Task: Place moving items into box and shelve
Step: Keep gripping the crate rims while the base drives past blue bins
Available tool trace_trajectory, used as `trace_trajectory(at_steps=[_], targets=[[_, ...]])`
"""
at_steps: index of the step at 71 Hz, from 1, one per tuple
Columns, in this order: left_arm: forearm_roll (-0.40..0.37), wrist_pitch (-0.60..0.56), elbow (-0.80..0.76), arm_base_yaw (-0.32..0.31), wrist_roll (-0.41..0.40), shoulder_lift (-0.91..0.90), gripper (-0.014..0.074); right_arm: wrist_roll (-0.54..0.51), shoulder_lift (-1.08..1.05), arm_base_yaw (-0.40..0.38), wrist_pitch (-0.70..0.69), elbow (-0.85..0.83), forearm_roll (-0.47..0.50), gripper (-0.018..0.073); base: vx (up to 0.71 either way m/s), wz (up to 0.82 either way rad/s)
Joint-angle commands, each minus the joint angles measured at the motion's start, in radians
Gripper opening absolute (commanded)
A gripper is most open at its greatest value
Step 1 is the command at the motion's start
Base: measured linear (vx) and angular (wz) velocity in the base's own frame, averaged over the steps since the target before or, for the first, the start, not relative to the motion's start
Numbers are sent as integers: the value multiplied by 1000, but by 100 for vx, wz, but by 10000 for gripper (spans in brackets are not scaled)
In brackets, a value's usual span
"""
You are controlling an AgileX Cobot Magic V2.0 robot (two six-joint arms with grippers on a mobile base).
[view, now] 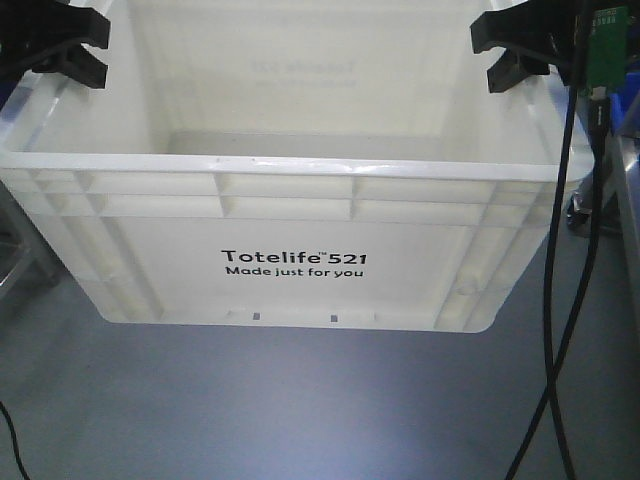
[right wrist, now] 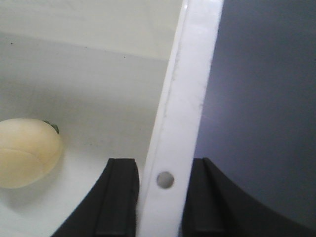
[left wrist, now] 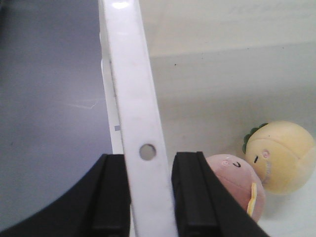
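The white box [view: 290, 215], printed "Totelife 521", fills the front view and hangs above the grey floor. My left gripper [view: 60, 45] is at its left rim and my right gripper [view: 520, 45] at its right rim. In the left wrist view the left gripper [left wrist: 150, 163] is shut on the box rim [left wrist: 131, 89], one finger on each side. Inside on the box floor lie a pinkish plush toy [left wrist: 237, 180] and, touching it, a yellow plush toy [left wrist: 281, 155]. The right gripper [right wrist: 162, 165] is likewise shut on the opposite rim [right wrist: 190, 84], with the yellow plush toy [right wrist: 27, 153] inside.
A black cable [view: 570, 250] hangs down at the right past a green circuit board [view: 607, 45]. A metal frame [view: 628, 200] stands at the right edge and another metal leg [view: 20, 260] at the left. Grey floor [view: 300, 400] lies below the box.
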Motion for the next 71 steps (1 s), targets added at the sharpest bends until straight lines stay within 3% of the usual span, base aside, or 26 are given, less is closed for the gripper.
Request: trace_trajectory(at_steps=[1, 32, 71], targets=[[-60, -119, -44, -9, 16, -51, -17, -39, -50, 1, -112, -43, 36, -12, 38, -44], [-60, -119, -44, -9, 16, -51, -17, -39, -50, 1, -112, -43, 37, -12, 39, -41], [-60, -119, -44, -9, 16, -51, -17, -39, -50, 1, -109, -43, 36, -12, 44, -17]])
